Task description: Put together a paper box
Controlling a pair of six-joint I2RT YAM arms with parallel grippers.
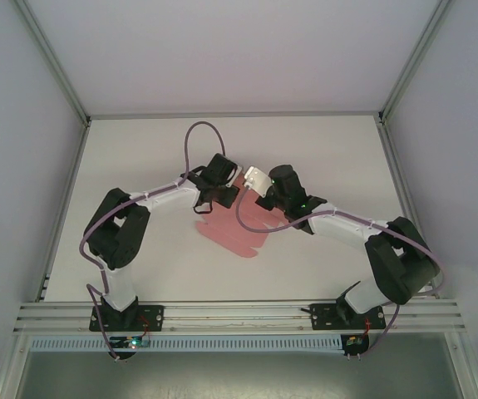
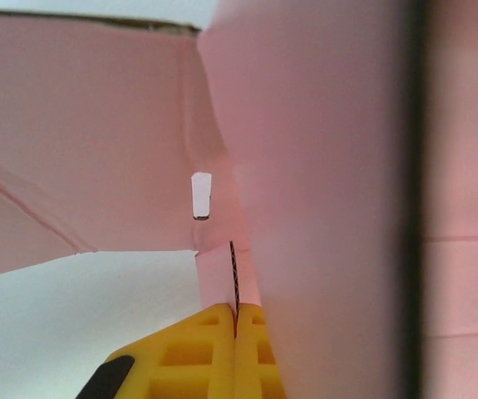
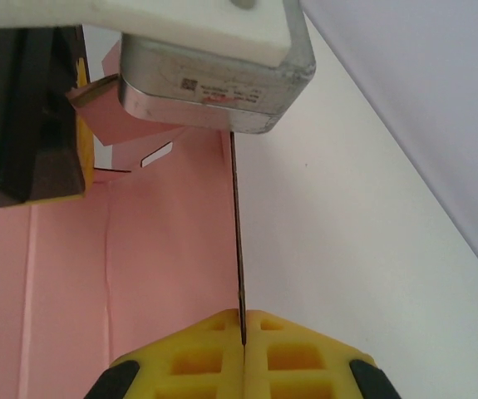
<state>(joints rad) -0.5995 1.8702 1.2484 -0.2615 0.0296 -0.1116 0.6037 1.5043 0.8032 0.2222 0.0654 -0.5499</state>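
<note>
The paper box point(image 1: 237, 234), mostly a flat cut-out, lies at the middle of the worktop point(image 1: 139, 158), with its part toward the worktop's far edge lifted. The left fingers point(image 2: 193, 357) are pinched shut on a raised flap and the right fingers point(image 3: 197, 357) are clamped on a card edge, so wall-folding seems in hand. Next, both likely must swing their panels upright along the creases.

bare table point(image 1: 139, 158) open left, right and far, paper box point(image 1: 232, 234), left arm point(image 1: 164, 196) and right arm point(image 1: 342, 221) crowding the centre
</note>
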